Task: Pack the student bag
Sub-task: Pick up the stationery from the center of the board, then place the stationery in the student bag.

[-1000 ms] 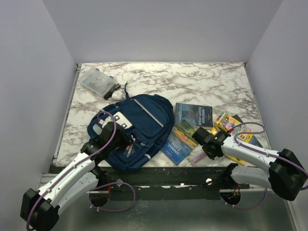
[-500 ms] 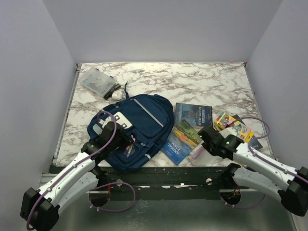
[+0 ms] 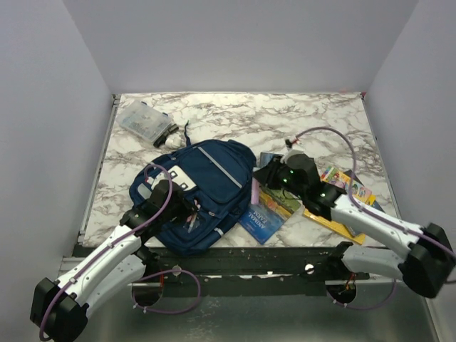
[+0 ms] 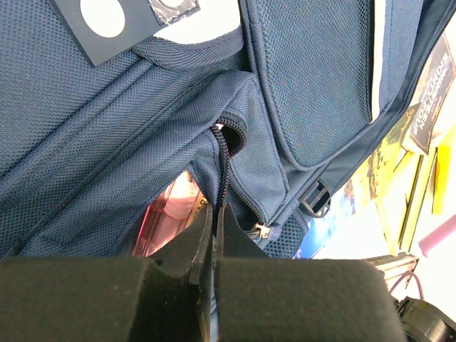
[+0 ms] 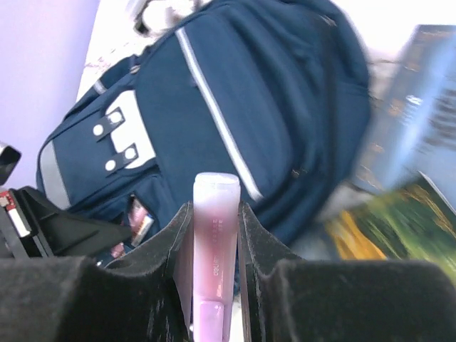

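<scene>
Pinches the zip edge of the student bag (image 3: 206,182), flat on the counter (image 3: 285,121), with the left pincer (image 4: 213,214), jaws fully together. Clamps a pink tube (image 5: 216,249) in the right pincer (image 5: 214,210), jaws slightly apart, just right of the student bag, over the books (image 3: 262,217).

Clear box (image 3: 144,121), books (image 3: 263,216), marble table (image 3: 299,117)
</scene>
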Action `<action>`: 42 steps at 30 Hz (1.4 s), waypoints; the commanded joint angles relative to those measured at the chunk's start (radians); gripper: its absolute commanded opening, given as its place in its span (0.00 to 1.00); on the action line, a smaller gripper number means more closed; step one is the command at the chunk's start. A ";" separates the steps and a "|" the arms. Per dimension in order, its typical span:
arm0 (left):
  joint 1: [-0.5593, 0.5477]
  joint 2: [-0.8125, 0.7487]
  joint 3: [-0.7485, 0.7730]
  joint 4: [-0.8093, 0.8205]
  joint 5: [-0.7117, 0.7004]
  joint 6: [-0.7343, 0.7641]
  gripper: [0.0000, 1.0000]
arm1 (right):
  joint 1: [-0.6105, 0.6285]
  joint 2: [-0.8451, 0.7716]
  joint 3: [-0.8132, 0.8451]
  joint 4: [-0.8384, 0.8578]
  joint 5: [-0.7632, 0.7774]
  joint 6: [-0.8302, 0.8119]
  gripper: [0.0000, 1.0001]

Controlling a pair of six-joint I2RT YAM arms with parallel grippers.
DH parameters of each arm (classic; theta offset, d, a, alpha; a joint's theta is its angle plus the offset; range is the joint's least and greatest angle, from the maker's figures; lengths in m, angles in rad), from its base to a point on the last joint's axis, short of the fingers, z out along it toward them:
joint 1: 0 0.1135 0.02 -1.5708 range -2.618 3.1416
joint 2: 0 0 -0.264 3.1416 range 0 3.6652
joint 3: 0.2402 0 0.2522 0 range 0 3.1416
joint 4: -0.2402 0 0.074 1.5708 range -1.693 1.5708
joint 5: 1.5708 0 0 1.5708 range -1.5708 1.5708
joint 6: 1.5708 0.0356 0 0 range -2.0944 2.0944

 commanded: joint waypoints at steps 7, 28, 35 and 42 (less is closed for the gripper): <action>0.003 -0.012 0.014 0.014 0.023 -0.037 0.00 | 0.025 0.551 0.281 0.430 -0.443 -0.048 0.01; 0.004 -0.029 0.007 0.001 0.024 -0.062 0.00 | 0.256 0.793 0.308 0.598 0.016 -0.005 0.01; 0.004 -0.023 0.011 0.014 0.021 -0.062 0.00 | 0.256 0.799 0.312 0.587 0.104 0.025 0.01; 0.004 -0.021 0.019 0.016 0.022 -0.058 0.00 | 0.285 0.809 0.345 0.426 0.144 0.198 0.01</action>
